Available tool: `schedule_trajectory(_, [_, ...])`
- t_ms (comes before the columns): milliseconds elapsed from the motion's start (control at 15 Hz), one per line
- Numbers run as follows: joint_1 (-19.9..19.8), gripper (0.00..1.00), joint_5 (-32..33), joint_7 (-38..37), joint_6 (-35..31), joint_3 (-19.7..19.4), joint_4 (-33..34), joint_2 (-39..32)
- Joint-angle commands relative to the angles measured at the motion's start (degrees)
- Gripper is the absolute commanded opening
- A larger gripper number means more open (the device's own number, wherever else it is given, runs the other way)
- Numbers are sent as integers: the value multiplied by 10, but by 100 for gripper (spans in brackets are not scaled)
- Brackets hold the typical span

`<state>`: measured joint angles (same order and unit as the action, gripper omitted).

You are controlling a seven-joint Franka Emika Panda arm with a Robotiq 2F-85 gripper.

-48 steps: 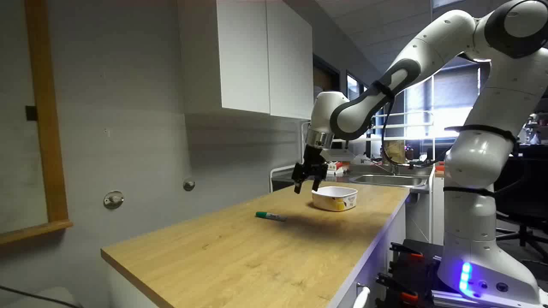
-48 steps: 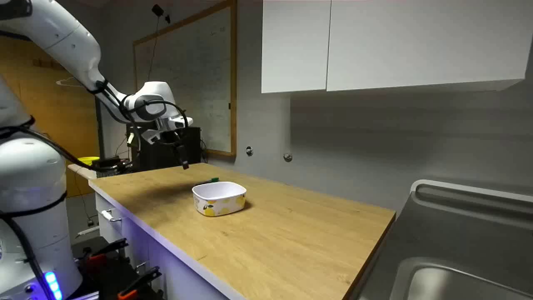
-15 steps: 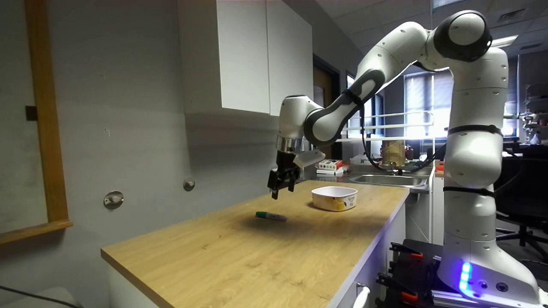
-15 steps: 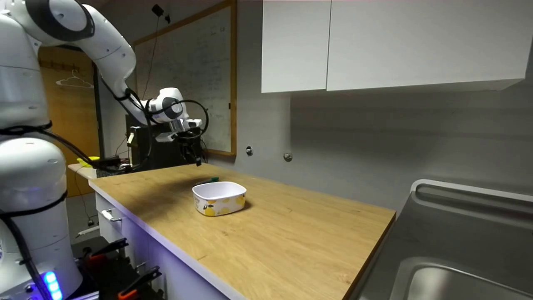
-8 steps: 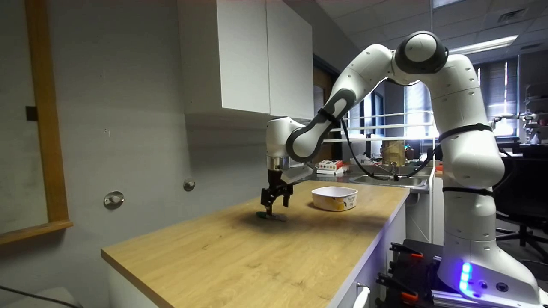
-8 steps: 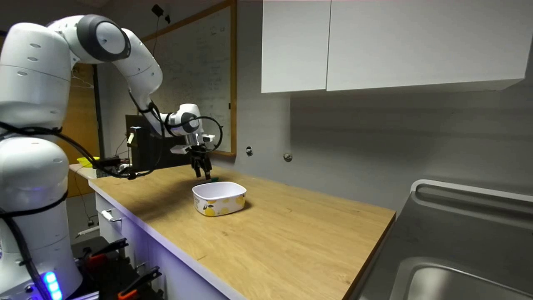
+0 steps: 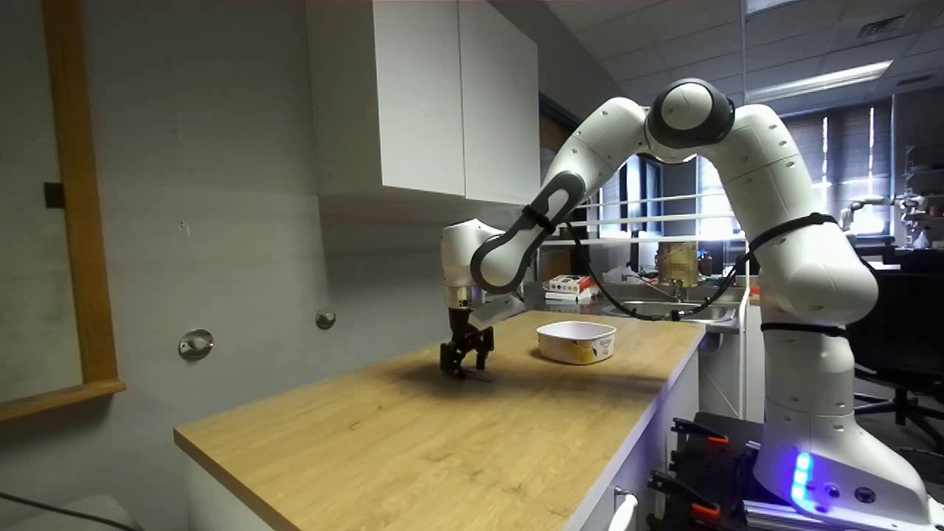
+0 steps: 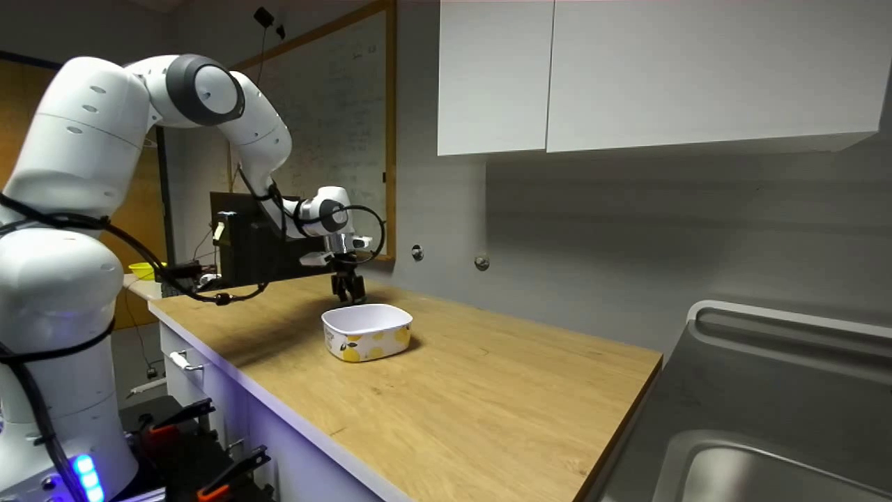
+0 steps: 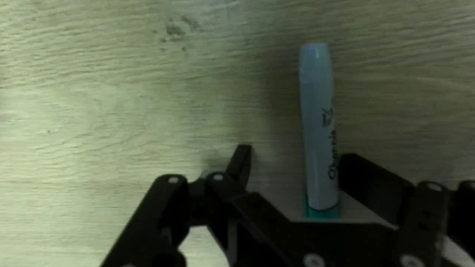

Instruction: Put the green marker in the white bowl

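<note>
Low in the wrist view, the gripper (image 9: 294,167) stands wide around the smooth, tapered green marker (image 9: 317,129), cap (image 9: 322,214) mostly hidden.

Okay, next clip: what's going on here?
A robot arm has its open gripper down at a wood-toned counter. The green marker lies there between the jaws, close to one and clear of the other, so it isn't gripped yet. The white bowl stands on the same counter, apart from the gripper, probably where the marker will go.
</note>
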<state>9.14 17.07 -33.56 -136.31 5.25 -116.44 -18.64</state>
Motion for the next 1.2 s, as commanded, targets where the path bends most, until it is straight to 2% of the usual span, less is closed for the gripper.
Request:
schedule_trajectory(0, [19, 36, -11, 13, 26, -20, 35, -21])
schedule_trajectory(267, [21, 7, -16, 14, 35, -24, 46, -20])
schedule_trajectory(333, [21, 5, -17, 14, 36, -25, 47, -20])
schedule_trajectory(400, [21, 8, -17, 14, 39, -25, 49, -20])
schedule_trajectory(733, [24, 7, -24, 7, 35, -24, 33, 0])
schedule_trajectory(1133, [17, 8, -65, 9, 11, -19, -18, 84])
